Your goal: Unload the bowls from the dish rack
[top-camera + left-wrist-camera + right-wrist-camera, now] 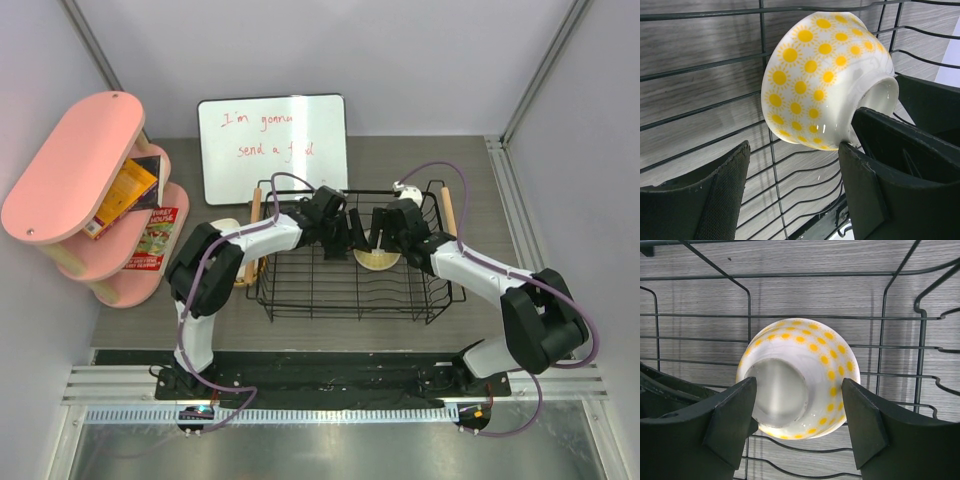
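A white bowl with yellow sun dots (pixel 805 370) lies tipped over, foot up, on the wires of the black dish rack (pixel 300 300). My right gripper (pixel 800 385) is open and straddles this bowl, one finger by its foot and the other just off its dotted side. From the other side my left gripper (pixel 795 147) is open too, and the bowl (pixel 815 75) sits just past its fingertips, with the right finger (pixel 890 180) against the bowl's lower edge. In the top view both grippers meet over the bowl (pixel 378 260) in the rack's back half.
A pale bowl (pixel 228 229) sits on the table left of the rack, partly hidden by my left arm. A whiteboard (pixel 272 148) leans behind the rack. A pink oval shelf (pixel 90 170) with books stands at the far left. The rack has wooden handles (pixel 447 210) at both ends.
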You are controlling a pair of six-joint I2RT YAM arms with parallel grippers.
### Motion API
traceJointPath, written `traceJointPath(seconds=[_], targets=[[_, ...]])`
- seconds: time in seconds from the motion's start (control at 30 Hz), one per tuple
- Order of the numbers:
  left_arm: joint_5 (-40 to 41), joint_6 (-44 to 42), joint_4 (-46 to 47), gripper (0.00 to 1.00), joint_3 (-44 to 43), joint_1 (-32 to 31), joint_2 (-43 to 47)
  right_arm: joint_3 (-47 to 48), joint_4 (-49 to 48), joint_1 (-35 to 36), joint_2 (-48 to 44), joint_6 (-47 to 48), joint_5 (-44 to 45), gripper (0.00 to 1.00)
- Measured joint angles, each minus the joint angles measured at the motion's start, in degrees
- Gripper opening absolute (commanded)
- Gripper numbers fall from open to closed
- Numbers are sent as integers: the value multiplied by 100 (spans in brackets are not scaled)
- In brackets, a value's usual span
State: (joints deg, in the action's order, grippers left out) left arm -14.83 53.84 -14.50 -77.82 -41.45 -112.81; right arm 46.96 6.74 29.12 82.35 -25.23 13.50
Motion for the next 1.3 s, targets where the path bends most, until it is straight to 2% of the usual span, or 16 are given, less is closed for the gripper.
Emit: traceJointPath(seconds=[0.37,0.97,1.3], targets=[[-44,-31,201,70,-13,35,-79,-107,-234,-44,15,-22,-7,75],[203,-481,-308,69,-588,175,-164,-105,-260,-44,15,-52,-114,73],[-59,-487,269,68,-417,234,-269,-127,-249,-50,13,-186,-120,72]])
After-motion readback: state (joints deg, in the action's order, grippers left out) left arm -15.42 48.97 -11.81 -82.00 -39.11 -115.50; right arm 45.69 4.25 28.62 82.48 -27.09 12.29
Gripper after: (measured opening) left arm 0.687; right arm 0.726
